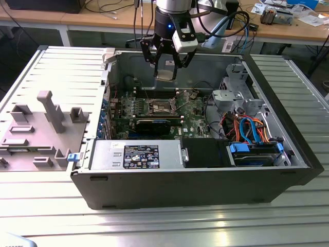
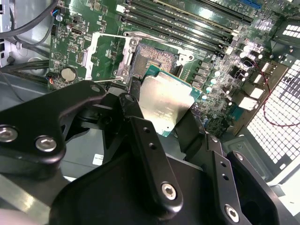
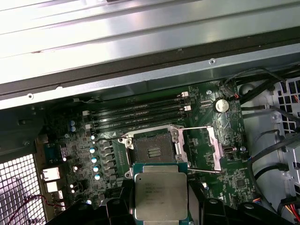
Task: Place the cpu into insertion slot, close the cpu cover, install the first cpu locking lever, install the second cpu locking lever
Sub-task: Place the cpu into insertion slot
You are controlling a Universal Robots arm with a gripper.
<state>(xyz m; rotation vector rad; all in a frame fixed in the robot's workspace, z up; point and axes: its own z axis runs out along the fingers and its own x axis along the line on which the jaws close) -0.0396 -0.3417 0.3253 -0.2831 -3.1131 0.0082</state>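
Note:
My gripper (image 1: 165, 71) hangs over the open computer case, shut on the cpu (image 1: 164, 75), a flat square chip with a silvery top. In both wrist views the cpu (image 3: 160, 192) (image 2: 164, 101) sits between the black fingers (image 2: 140, 126), level and well above the motherboard. The insertion slot (image 3: 152, 151) (image 2: 157, 58) (image 1: 161, 107) is a dark square socket lying bare below and a little ahead of the chip. The cpu cover (image 3: 202, 149) (image 2: 105, 56), a thin silver frame, is swung open and stands raised at an angle beside the socket.
Long memory slots (image 3: 136, 112) run alongside the socket. A black graphics card (image 1: 152, 124) and a labelled power supply (image 1: 136, 154) sit nearer the case front. A drive cage with blue and orange cables (image 1: 252, 135) is at the exterior view's right, and a grey fixture block (image 1: 36, 128) at its left.

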